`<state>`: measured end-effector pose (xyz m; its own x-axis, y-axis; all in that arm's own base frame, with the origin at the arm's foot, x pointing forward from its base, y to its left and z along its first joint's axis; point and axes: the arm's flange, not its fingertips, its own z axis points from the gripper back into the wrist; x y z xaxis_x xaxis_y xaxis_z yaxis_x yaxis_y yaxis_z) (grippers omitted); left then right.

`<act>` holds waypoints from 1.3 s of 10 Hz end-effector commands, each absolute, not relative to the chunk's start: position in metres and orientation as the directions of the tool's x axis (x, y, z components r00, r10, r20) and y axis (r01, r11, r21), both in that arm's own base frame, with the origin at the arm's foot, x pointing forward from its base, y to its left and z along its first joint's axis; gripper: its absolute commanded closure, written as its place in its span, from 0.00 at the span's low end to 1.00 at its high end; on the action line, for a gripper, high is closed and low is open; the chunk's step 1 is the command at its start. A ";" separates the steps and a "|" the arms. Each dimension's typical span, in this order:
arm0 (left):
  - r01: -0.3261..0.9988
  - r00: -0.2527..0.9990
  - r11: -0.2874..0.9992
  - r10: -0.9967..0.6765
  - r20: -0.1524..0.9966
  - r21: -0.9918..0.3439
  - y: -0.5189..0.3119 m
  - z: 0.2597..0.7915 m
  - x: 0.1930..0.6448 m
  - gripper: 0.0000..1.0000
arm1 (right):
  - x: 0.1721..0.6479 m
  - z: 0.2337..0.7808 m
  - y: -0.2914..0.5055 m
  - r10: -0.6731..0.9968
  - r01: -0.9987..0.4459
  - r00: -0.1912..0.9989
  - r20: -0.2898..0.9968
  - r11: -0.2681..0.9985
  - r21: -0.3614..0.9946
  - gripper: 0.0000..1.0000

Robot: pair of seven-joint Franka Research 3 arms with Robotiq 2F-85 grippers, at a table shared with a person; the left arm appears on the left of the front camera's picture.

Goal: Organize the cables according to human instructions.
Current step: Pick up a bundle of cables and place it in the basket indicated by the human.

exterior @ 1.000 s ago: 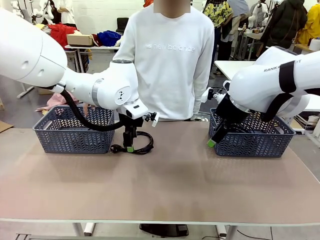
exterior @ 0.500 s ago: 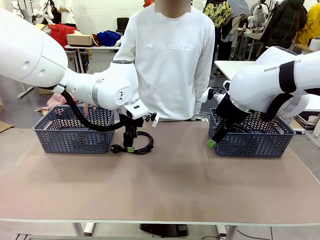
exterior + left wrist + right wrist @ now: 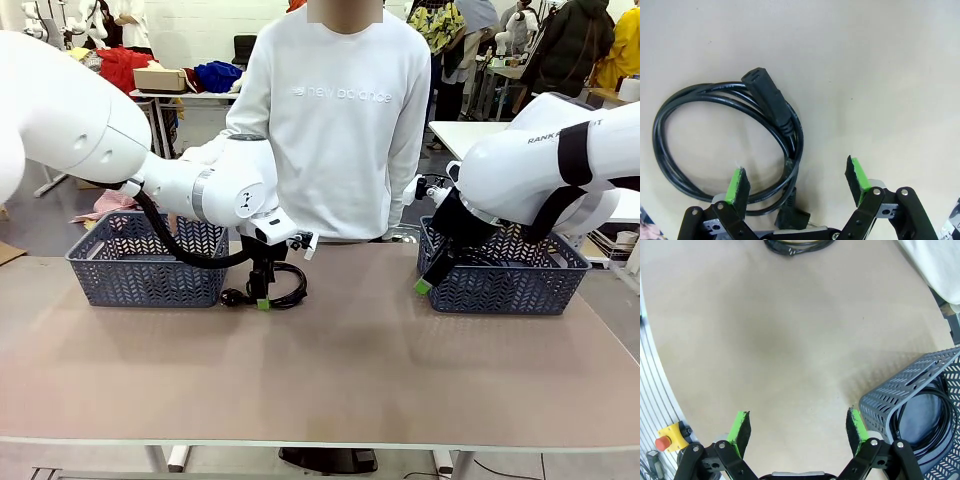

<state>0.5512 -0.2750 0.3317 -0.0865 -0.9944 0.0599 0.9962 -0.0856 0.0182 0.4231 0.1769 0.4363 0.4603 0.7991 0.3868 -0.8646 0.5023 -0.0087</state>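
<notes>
Since the earlier frame the left arm has swung a little, its white elbow sitting lower and its gripper nudged slightly toward the near side, while the right arm has not moved. The left gripper point(image 3: 262, 297) points straight down over a coiled cable point(image 3: 283, 285) lying on the smooth, matte beige table point(image 3: 330, 370), just right of the left basket point(image 3: 150, 262). In the left wrist view its gripper point(image 3: 797, 180) stands wide open, one green ridged pad over the loop's edge and the other over bare table, holding nothing. The cable point(image 3: 725, 140) is a thin, glossy black cord wound in a loose round loop, with a blocky moulded plug lying across its upper right side. The right gripper point(image 3: 428, 278) hangs beside the near left corner of the right basket point(image 3: 510, 275), and its fingers point(image 3: 741, 426) are also spread open and empty. Both baskets are dark grey plastic with a herringbone lattice of slots. Another black coil point(image 3: 922, 425) lies inside the right basket point(image 3: 900, 397).
</notes>
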 end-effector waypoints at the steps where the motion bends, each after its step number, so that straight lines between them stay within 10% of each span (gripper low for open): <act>1: 0.994 -0.112 -0.112 -0.993 0.038 0.002 -0.274 0.326 0.556 0.00 | 0.424 0.438 0.178 0.797 -0.863 0.462 0.390 0.505 -0.011 0.00; 10: 0.994 -0.112 -0.112 -0.993 0.030 -0.005 -0.270 0.313 0.560 0.00 | 0.424 0.438 0.178 0.797 -0.863 0.462 0.390 0.505 -0.011 0.00; 13: 0.995 -0.102 -0.102 -0.994 0.028 -0.008 -0.271 0.313 0.560 0.38 | 0.424 0.438 0.178 0.797 -0.863 0.462 0.390 0.505 -0.011 0.00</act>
<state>0.5568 -0.2714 0.3130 -0.0944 -0.9945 0.0445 0.9954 -0.0949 -0.0092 0.4231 0.1768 0.4363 0.4603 0.7990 0.3868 -0.8646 0.5023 -0.0087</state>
